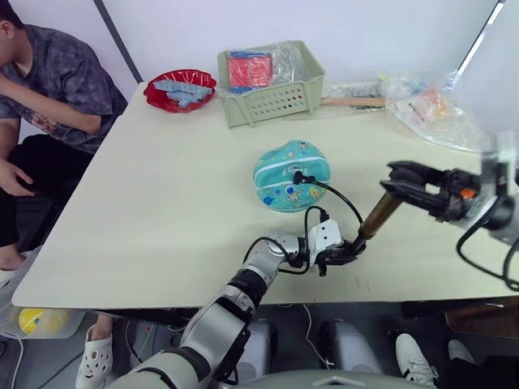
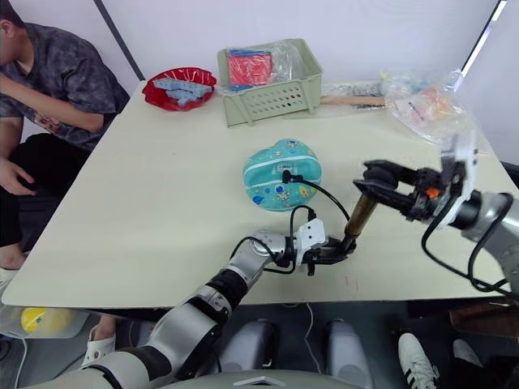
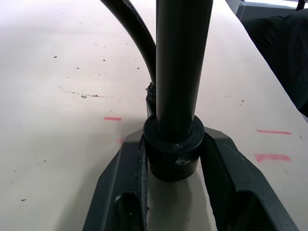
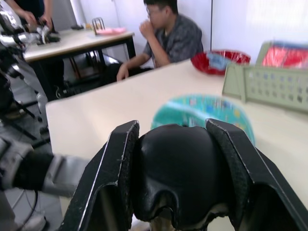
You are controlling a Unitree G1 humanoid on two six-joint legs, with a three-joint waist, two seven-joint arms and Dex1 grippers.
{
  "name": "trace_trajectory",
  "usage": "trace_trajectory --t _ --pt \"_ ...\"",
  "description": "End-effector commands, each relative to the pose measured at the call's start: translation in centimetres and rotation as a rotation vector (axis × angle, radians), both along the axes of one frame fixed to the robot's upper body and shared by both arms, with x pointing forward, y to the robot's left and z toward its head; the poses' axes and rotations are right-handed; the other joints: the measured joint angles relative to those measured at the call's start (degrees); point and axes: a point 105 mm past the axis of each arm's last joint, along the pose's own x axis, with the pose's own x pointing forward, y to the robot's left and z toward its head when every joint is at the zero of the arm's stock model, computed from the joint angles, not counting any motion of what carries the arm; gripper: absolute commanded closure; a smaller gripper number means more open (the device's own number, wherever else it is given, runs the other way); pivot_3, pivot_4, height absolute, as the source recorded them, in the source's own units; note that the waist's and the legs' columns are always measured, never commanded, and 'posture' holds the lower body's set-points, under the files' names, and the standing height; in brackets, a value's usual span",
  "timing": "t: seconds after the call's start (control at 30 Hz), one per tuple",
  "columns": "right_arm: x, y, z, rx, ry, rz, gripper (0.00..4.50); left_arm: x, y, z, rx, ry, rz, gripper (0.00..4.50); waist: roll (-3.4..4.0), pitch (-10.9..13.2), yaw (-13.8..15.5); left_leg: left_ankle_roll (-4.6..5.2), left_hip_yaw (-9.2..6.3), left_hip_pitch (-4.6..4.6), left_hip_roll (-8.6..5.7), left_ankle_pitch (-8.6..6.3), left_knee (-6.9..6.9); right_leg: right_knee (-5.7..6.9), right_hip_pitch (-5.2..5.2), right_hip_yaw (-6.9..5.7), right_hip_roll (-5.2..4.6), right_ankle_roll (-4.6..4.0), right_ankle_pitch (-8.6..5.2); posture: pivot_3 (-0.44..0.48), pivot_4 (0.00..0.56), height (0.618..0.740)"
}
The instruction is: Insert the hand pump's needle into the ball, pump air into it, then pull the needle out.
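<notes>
Now left gripper clamps hand pump base, right gripper its handle.

The needle was too small to make out at the ball. The right claw held the pump handle; the ball appeared blurred behind it.

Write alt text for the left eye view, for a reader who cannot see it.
Both grippers hold the hand pump tilted over a pale table: the left gripper clamps its lower end, the right gripper its black handle. Its hose runs to the top of the teal ball.
</notes>
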Motion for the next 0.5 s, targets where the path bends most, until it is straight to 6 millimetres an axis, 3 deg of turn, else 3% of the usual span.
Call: trace_trajectory --t 0.03,0.17,0.27,0.5 --pt "-1.1 -1.2 5.1 0.029 -0.154 -0.025 2.78 -0.9 1.4 -2.9 0.102 0.073 0.004 3.41 -0.01 0.02 0.00 0.00 0.01 0.00 0.00 0.00 0.00 0.00 0.00 0.01 -0.01 0.00 0.00 0.000 0.150 0.738" --pt "-1.2 -1.7 7.0 0.029 -0.179 -0.031 2.78 -1.1 1.5 -3.1 0.109 0.077 -0.007 3.41 -0.02 0.03 0.00 0.01 0.04 0.00 0.01 0.00 0.00 -0.01 0.00 0.01 -0.01 0.01 0.00 0.000 0.150 0.738" --pt "-1.2 -1.6 7.3 0.030 -0.179 -0.028 2.78 -1.2 1.4 -3.1 0.109 0.077 -0.010 3.41 0.00 0.06 -0.01 0.01 0.05 -0.05 0.02 0.00 0.00 -0.02 -0.06 0.02 -0.02 -0.01 0.01 0.000 0.150 0.738" --pt "0.4 -1.0 1.0 -0.015 -0.003 -0.084 2.78 -1.3 1.3 -3.1 0.107 0.070 -0.021 3.41 -0.15 -0.03 0.01 0.08 0.01 -0.16 0.02 -0.05 0.00 -0.05 -0.13 0.00 0.00 -0.05 0.04 0.000 0.150 0.738"
